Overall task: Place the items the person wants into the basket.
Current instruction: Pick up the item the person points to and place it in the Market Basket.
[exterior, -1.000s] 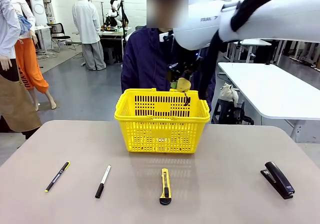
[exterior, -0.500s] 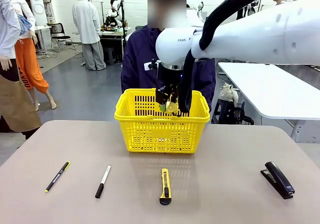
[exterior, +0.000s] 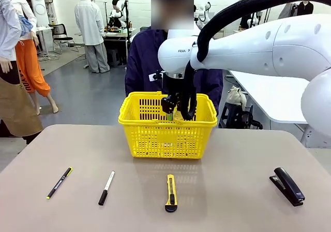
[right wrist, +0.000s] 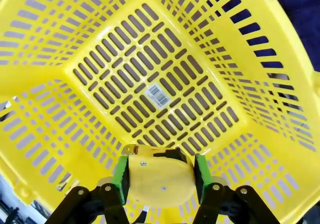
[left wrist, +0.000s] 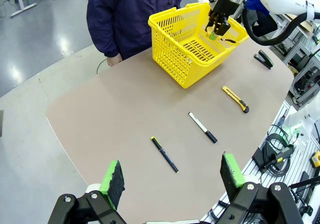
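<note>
In the right wrist view the small yellow tape measure (right wrist: pixel 159 181) sits between the green pads of my right gripper (right wrist: pixel 160 173), which is shut on it, right over the floor of the yellow basket (right wrist: pixel 150 59). From the front, that gripper (exterior: pixel 175 110) hangs inside the basket's mouth (exterior: pixel 168 133), with the person (exterior: pixel 147 66) standing behind. The black pen (exterior: pixel 59 183) and the white marker (exterior: pixel 106 188) lie on the table at front left. My left gripper (left wrist: pixel 172 179) is open and holds nothing, high over the table's near side above the pen (left wrist: pixel 164 154) and marker (left wrist: pixel 202 127).
A yellow-and-black utility knife (exterior: pixel 170 192) lies in front of the basket, and a black stapler (exterior: pixel 287 186) rests at the front right. The person's hand (left wrist: pixel 114 60) rests at the far table edge. Other people and tables stand in the background.
My right arm has swung left and down, bringing the tape measure from above the basket's back rim into its mouth. The items on the table have not moved.
</note>
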Controlling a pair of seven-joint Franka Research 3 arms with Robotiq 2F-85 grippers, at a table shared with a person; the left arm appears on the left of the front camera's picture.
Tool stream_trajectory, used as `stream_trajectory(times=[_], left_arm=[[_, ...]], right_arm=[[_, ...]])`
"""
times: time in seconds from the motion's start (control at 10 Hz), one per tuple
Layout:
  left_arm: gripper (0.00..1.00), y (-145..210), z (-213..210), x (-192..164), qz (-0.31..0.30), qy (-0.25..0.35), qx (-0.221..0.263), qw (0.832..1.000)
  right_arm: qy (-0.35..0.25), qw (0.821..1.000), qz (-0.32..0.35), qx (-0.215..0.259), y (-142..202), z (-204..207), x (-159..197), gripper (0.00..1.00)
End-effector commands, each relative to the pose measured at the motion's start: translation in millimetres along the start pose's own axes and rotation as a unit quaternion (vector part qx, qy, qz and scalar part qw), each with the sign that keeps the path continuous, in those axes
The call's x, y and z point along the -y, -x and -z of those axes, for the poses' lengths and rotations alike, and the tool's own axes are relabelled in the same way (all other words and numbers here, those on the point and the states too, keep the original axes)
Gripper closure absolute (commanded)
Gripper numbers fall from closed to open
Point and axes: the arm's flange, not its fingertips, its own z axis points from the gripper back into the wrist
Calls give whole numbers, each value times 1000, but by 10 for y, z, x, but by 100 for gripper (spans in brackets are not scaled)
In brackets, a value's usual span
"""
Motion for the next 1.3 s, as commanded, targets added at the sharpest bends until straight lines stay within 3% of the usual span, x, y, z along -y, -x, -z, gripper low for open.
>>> stream_trajectory(times=[0.0,0.9,1.0,1.2], left_arm=[[0,4,-5,-4,7,6,9,1000],[0,4,-5,-4,7,6,9,1000],[0,4,-5,-4,7,6,9,1000],[0,4,-5,-4,7,6,9,1000]], right_arm=[[14,1000,-18,-9,-120,-84,35,0],[35,999,-11,-10,-53,-164,-25,0],[60,998,19,-20,104,-379,-138,0],[85,995,46,-9,867,-1049,-495,0]])
